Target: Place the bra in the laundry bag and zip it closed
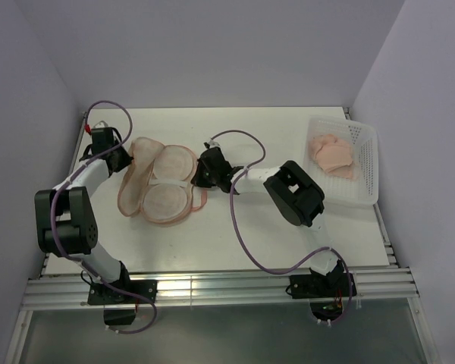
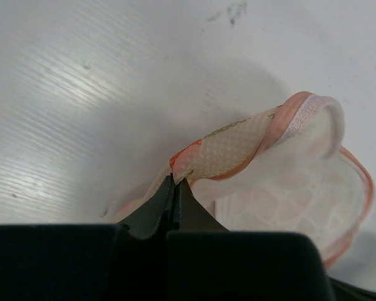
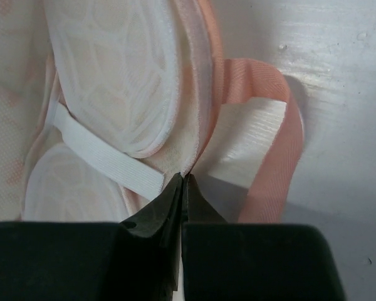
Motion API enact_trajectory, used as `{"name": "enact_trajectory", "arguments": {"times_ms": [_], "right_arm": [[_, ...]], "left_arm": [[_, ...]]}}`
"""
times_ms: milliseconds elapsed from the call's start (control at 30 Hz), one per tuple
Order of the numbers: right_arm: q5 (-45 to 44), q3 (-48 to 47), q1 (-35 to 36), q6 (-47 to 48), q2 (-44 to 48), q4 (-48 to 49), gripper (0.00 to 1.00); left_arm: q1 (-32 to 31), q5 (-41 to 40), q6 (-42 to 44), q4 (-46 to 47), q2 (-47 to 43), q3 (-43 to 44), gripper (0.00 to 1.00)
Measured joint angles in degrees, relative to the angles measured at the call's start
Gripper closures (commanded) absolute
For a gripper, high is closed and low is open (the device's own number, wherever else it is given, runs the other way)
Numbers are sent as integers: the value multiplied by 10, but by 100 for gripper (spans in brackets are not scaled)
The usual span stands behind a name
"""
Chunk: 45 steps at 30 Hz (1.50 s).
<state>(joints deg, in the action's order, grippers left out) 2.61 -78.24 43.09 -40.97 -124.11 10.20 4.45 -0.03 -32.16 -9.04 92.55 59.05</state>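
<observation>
Pinched tight on opposite rims of the open laundry bag [image 1: 163, 186], the left claw [image 2: 175, 182] and right claw [image 3: 183, 179] hold it spread on the tabletop [image 1: 197, 243]. The bra [image 1: 332, 154] lies in the white basket [image 1: 368, 171], well apart to the right claw's right, so the right arm is nearer.

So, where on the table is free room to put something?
Bare table lies along the far edge behind the laundry bag, and between it and the arm bases. Crowded around the bag: the left gripper and right gripper pinch its rim; the basket fills the far right.
</observation>
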Motion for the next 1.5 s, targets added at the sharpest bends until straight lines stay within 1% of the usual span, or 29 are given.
{"name": "enact_trajectory", "arguments": {"times_ms": [200,267,433,667,700,733,767,833,867,967,1033,1233,1400,1500], "right_arm": [[4,44,-5,6,15,36,100],[9,50,-8,12,17,42,100],[19,56,-10,31,21,48,100],[42,81,-10,47,46,44,100],[45,81,-10,48,48,43,100],[46,81,-10,49,50,41,100],[47,81,-10,49,51,38,100],[48,81,-11,49,53,30,100],[48,82,-11,49,54,27,100],[50,90,-13,46,56,23,100],[53,100,-14,45,62,22,100],[55,108,-14,44,74,19,100],[54,99,-14,47,75,-3,100],[54,87,-14,49,75,-13,100]], "left_arm": [[19,-89,35,-28,79,56,100],[25,-104,43,-33,104,63,100],[38,-121,56,-60,160,89,100],[37,-126,71,-66,175,107,99],[37,-123,71,-64,173,106,93],[36,-117,73,-58,170,101,81],[35,-110,75,-54,166,95,55],[34,-87,75,-51,156,83,34],[34,-75,74,-49,148,76,21],[34,-50,73,-55,130,62,8],[34,-33,73,-59,117,56,4],[42,-1,59,-69,60,43,1],[58,-4,21,-77,-24,24,1],[74,-24,-1,-83,-80,13,1]]}}
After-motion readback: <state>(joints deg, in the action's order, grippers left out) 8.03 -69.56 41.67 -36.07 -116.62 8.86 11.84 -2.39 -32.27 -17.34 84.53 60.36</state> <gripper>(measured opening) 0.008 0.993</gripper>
